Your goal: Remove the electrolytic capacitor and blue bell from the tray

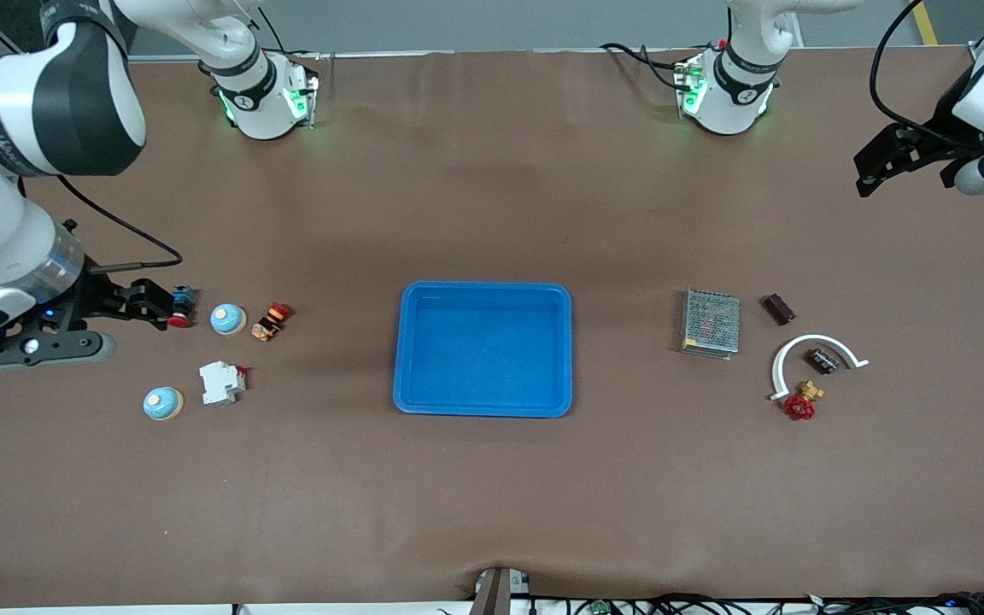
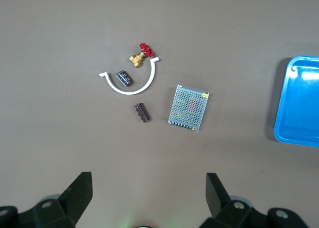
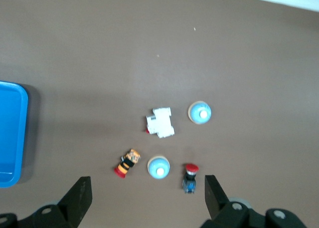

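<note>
The capacitor (image 1: 822,360) (image 2: 124,78), a small black cylinder, lies inside a white arc piece (image 1: 817,339) toward the left arm's end of the table. Two light-blue bells lie toward the right arm's end, one (image 1: 227,319) (image 3: 159,167) farther from the front camera than the other (image 1: 162,403) (image 3: 200,113). A blue tray (image 1: 411,342) sits empty mid-table. My right gripper (image 1: 157,305) (image 3: 144,188) hangs open over the table beside the farther bell. My left gripper (image 1: 872,166) (image 2: 148,185) hangs open over bare table, well apart from the capacitor.
Near the bells lie a blue-bodied red push button (image 1: 181,306), an orange and red button (image 1: 271,321) and a white breaker (image 1: 222,382). Near the capacitor are a metal mesh box (image 1: 711,323), a dark block (image 1: 779,308) and a red-handled brass valve (image 1: 802,403).
</note>
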Robot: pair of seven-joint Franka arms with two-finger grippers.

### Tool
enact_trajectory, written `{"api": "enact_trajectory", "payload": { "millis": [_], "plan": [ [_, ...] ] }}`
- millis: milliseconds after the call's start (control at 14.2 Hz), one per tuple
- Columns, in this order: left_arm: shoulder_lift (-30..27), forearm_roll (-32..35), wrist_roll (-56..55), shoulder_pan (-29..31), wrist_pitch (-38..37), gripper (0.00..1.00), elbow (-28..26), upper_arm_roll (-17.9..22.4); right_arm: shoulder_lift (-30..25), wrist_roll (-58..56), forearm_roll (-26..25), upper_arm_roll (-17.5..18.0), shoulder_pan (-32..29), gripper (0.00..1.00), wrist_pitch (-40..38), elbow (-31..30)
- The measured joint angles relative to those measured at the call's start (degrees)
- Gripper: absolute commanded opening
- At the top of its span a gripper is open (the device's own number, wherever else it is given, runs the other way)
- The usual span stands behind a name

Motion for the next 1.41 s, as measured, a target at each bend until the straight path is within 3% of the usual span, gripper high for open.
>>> {"api": "enact_trajectory", "payload": {
  "millis": [565, 918, 1200, 1412],
  "plan": [
    [0.00, -0.06, 0.00, -0.61, 0.00, 1.00, 0.00, -0.16, -0.75, 0.11, 0.03, -0.41, -0.83, 1.00, -3.98, 1.87],
    [-0.01, -0.68, 0.00, -0.61, -0.17, 1.00, 0.01, -0.15, -4.45, -2.03, 4.93, -0.33, -9.07, 1.00, -7.70, 1.36],
    [-0.01, -0.69, 0.00, -0.61, -0.19, 1.00, 0.01, -0.15, -6.96, -2.75, 6.05, -0.08, -11.24, 1.00, -7.53, -1.38],
    [-0.01, -0.69, 0.00, -0.58, -0.19, 1.00, 0.01, -0.14, -10.84, -2.73, 6.05, 0.31, -11.23, 1.00, -3.48, -7.79]
  ]
}}
